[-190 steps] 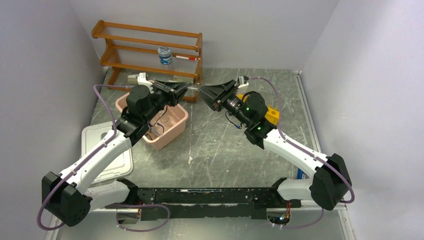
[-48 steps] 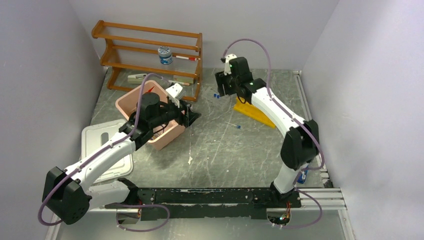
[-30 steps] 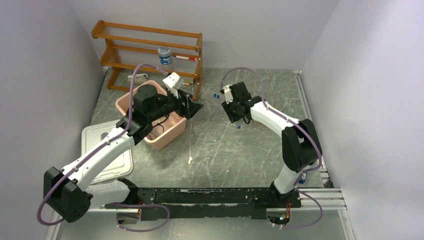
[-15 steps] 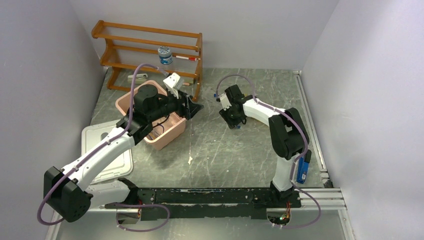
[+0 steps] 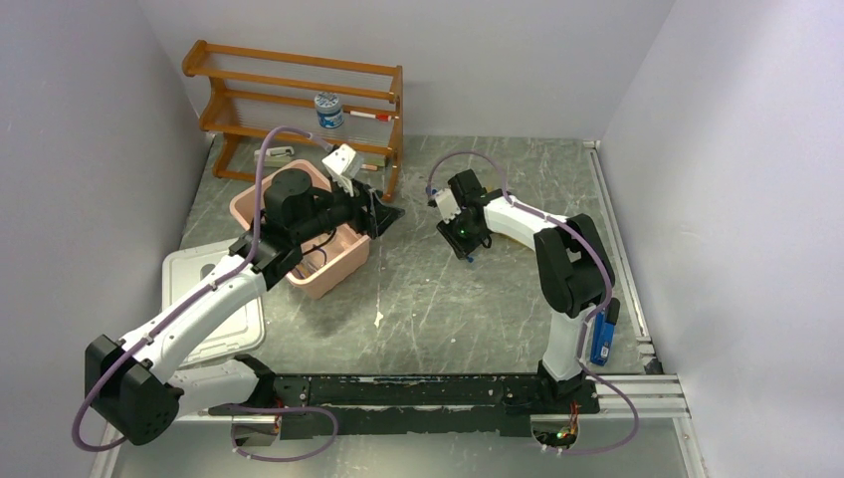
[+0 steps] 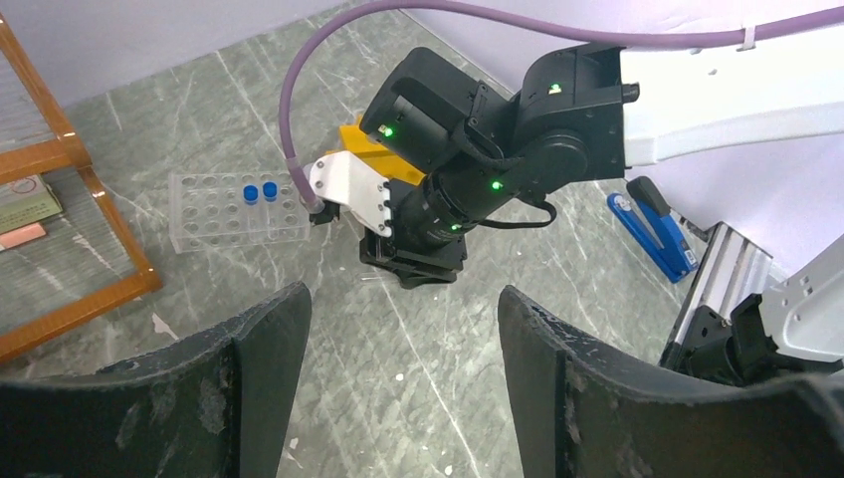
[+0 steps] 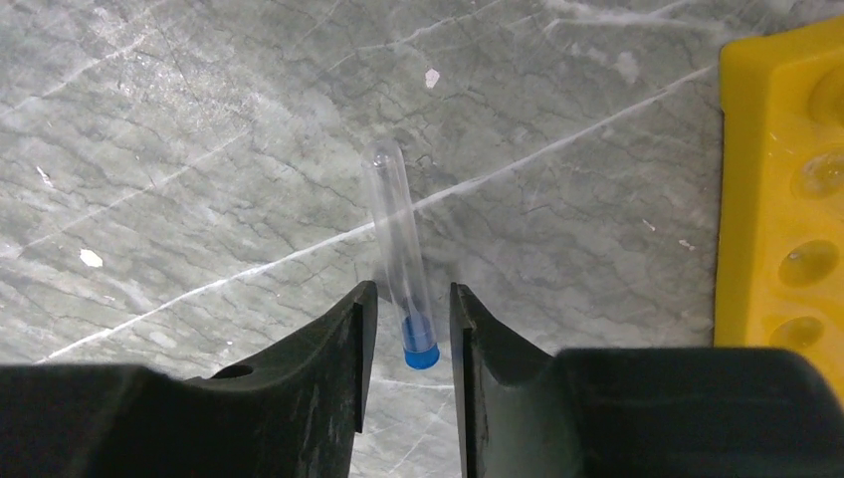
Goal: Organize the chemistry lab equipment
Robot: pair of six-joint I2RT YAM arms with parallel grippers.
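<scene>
Right pincer [image 7: 413, 299] is down at the bench [image 5: 448, 309], a little right of its middle and in the far half. Its fingers [image 7: 338, 349] straddle the cap end of a blue-capped tube [image 7: 400, 249]. The jaws are narrow but open, with a slim gap on each side of the cap, so there is no grip. The tube lies flat on the bare bench surface, blue cap toward the wrist camera and rounded end pointing away. The yellow holed rack [image 7: 786, 199] lies on the bench near the tube, to its right in the right wrist view and apart from it; from overhead the right arm hides it. Left pincer [image 6: 403, 309] is held above the bench just off the right rim of the pink tub [image 5: 333, 264], jaws spread wide with nothing between them. It points toward the right arm's wrist. A clear rack [image 6: 214, 214] stands on the bench toward the far edge, beside the foot of the wooden shelf [image 5: 289, 90]. Two blue-capped tubes [image 6: 259, 192] stand upright and adjacent in its holes. The shelf occupies the far left corner, with a small jar [image 5: 328, 110] on its middle level. The pink tub sits in front of the shelf; its contents cannot be made out. A white lid [image 5: 214, 309] lies flat at the left edge. A blue tool [image 6: 652, 234], kind unclear, lies by the right edge.
</scene>
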